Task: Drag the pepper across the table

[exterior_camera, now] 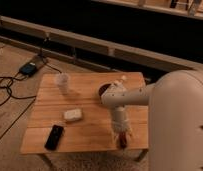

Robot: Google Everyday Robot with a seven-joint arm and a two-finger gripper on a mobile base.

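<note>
The pepper [123, 142] is a small dark red thing lying near the front edge of the light-wood table [90, 100], right of the middle. My gripper [122, 135] points down from the pale arm [126, 96] and sits right on top of the pepper, hiding its upper part. Whether it holds the pepper does not show.
A flat black phone [54, 136] lies at the front left, with a pale whitish block [73, 115] behind it. A clear cup [62, 82] stands at the back left. A dark round thing [103, 91] sits by the arm. Cables and a blue box [29, 68] lie on the floor at left.
</note>
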